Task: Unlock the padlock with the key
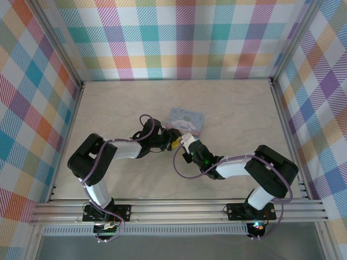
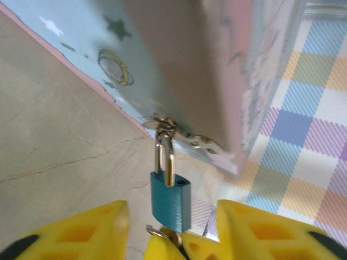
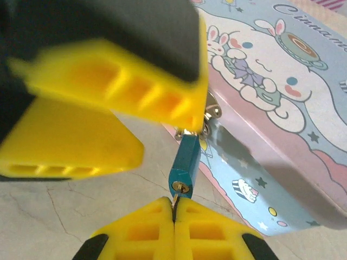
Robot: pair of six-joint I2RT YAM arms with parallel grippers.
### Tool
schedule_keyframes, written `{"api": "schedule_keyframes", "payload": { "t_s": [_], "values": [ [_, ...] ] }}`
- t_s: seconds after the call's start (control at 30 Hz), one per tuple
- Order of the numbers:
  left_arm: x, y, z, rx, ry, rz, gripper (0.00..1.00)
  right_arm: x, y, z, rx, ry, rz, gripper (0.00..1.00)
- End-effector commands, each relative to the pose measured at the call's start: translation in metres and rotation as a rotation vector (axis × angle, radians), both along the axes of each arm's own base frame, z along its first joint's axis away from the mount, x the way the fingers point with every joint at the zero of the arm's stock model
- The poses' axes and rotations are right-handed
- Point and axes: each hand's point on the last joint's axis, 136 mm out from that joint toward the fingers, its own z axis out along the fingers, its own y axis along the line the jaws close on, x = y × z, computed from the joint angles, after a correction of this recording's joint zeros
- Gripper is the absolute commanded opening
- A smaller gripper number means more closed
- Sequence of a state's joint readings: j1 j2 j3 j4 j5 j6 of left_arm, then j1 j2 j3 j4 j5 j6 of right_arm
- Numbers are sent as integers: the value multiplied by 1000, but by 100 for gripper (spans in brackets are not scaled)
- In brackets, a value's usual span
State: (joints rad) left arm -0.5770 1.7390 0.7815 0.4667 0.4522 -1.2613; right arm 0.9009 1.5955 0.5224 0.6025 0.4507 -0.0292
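Observation:
The teal padlock [image 2: 171, 200] hangs by its silver shackle from the hasp of the pale blue cartoon tin [image 2: 179, 65]. My left gripper [image 2: 172, 227] is open, one yellow finger [image 2: 103, 227] on each side of the padlock body with a gap on both sides. My right gripper [image 3: 174, 208] is shut on the key [image 3: 177, 198], whose thin blade sits in the keyhole on the underside of the padlock [image 3: 185, 160]. In the top view both grippers, left [image 1: 173, 141] and right [image 1: 187, 143], meet at the near edge of the tin [image 1: 187, 120].
The tin [image 3: 271, 108] lies flat on the pale marble table [image 1: 119, 108]. Plaid walls [image 1: 179, 38] enclose the back and both sides. The left gripper's yellow fingers [image 3: 114, 76] loom over the padlock in the right wrist view.

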Motion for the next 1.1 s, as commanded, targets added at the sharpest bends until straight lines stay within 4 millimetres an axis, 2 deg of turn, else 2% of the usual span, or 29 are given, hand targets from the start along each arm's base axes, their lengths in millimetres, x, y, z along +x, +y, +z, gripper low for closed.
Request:
{"api": "schedule_keyframes", "payload": {
  "t_s": [0.0, 0.07, 0.3, 0.43, 0.63, 0.7, 0.87, 0.97, 1.07],
  "values": [
    [2, 17, 14, 28, -42, 6, 55, -4, -3, -4, 101, 64, -35, 0],
    [3, 26, 19, 52, -58, 13, 59, -4, -2, 3, 201, 89, -43, 0],
    [7, 65, 28, 164, -96, 54, 66, -12, -3, 5, 454, 273, -99, 0],
    [10, 78, 33, 223, -113, 56, 67, -12, -7, 9, 552, 348, -141, 0],
    [19, 92, 43, 265, -137, 75, 67, -15, -14, 0, 676, 493, -230, 0],
    [20, 95, 46, 274, -144, 78, 68, -19, -18, -10, 671, 545, -273, 4],
    [26, 97, 50, 287, -154, 79, 68, -21, -21, -20, 690, 616, -300, 8],
    [30, 98, 49, 307, -157, 69, 69, -22, -24, -26, 690, 643, -322, 17],
    [35, 99, 50, 336, -169, 45, 69, -23, -31, -29, 680, 647, -340, 30]
  ]
}}
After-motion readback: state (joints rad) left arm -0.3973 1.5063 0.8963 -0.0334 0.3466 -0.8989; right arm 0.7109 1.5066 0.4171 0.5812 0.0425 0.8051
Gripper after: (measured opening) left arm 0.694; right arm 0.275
